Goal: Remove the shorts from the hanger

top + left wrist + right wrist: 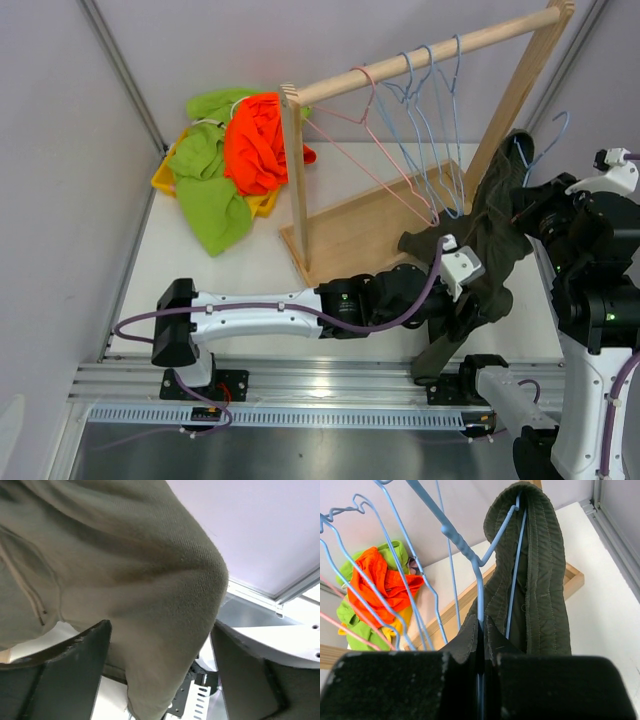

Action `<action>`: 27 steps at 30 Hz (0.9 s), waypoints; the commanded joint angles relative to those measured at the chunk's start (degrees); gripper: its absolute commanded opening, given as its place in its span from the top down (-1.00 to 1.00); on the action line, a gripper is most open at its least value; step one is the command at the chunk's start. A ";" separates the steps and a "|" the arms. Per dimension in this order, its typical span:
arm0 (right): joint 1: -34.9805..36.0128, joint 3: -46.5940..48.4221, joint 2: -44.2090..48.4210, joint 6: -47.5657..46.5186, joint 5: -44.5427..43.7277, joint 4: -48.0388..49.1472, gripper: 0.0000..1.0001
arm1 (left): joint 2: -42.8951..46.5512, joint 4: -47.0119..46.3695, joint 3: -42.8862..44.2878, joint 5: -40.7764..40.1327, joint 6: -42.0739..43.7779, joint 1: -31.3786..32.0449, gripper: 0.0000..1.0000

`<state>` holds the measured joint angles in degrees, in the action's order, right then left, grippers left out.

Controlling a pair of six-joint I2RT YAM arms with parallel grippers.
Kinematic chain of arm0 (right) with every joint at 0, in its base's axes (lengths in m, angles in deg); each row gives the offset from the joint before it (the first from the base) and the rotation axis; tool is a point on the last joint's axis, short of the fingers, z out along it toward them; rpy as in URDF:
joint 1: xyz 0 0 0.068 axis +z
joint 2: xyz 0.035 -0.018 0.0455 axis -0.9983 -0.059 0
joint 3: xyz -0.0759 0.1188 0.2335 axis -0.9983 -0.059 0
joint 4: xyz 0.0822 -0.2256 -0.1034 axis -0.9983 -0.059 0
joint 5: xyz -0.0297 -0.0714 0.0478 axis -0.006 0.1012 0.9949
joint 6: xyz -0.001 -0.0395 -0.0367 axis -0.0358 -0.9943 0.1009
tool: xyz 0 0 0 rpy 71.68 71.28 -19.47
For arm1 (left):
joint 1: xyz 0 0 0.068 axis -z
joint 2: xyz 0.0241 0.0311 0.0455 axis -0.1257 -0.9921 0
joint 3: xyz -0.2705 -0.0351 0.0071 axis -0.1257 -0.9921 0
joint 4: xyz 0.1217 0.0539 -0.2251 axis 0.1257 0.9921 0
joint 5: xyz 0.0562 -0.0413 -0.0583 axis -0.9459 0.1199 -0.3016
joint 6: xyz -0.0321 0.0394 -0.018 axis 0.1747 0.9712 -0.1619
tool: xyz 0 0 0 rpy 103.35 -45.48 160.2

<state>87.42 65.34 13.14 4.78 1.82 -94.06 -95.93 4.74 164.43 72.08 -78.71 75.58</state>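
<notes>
The dark olive-brown shorts (492, 232) hang from a blue wire hanger (548, 140) held off the rack at the right. My right gripper (482, 626) is shut on the hanger's wire (480, 565), and the shorts' waistband (542, 580) drapes over the hanger just beyond the fingers. My left gripper (160, 647) reaches in low, near the hanging leg (470, 300). It stands open, and a fold of olive fabric (150, 580) hangs between its dark fingers (75, 667). A gap shows between the fabric and the right finger.
A wooden rack (420, 55) on a board base (350, 215) carries empty pink and blue hangers (425, 130). At the back left, orange shorts (255, 140) and lime green shorts (205, 185) lie heaped in a yellow bin (162, 178). A metal rail (300, 385) runs along the near edge.
</notes>
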 commanded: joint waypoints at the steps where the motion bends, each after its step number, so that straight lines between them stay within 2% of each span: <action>1: 0.34 1.47 0.02 1.49 2.36 5.37 1.00 | -1.14 -3.79 1.65 2.34 -1.34 0.08 -0.32; 5: 0.34 2.35 -0.33 2.19 2.98 5.28 1.00 | -2.54 -4.75 1.56 1.81 -1.87 -0.01 0.33; 7: 0.34 2.44 -0.51 2.37 2.98 5.28 1.00 | -2.72 -5.80 1.30 1.46 -1.78 -0.01 0.59; 8: 0.34 2.27 -0.51 2.46 2.98 5.37 1.00 | -2.81 -5.98 1.21 1.20 -1.95 -0.01 0.89; 9: 0.34 2.18 -0.43 2.37 2.98 5.46 1.00 | -2.90 -5.99 1.29 0.76 -2.13 -0.01 1.00; 13: 0.34 1.91 -1.04 2.02 2.98 5.98 1.00 | -1.67 -5.63 -0.19 1.46 -3.36 0.25 1.00; 16: 0.34 2.09 -1.57 1.67 2.98 6.51 1.00 | 1.30 -6.95 -5.20 0.68 -3.01 2.09 1.00; 21: 0.34 3.49 -3.85 0.70 1.67 8.27 1.00 | 5.36 -9.67 -16.44 -1.70 -3.98 8.68 1.00; 22: 0.26 3.93 -4.37 0.26 1.31 8.44 1.00 | 6.32 -10.29 -20.72 -2.49 -4.76 9.73 1.00; 27: 0.26 7.18 -7.71 -0.27 1.04 8.36 1.00 | 6.77 -13.10 -28.22 -3.29 -8.54 14.05 1.00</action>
<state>88.03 67.40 6.83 5.13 4.92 -98.78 -89.59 -10.32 140.87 64.98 -82.73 85.64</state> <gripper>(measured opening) 0.036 0.025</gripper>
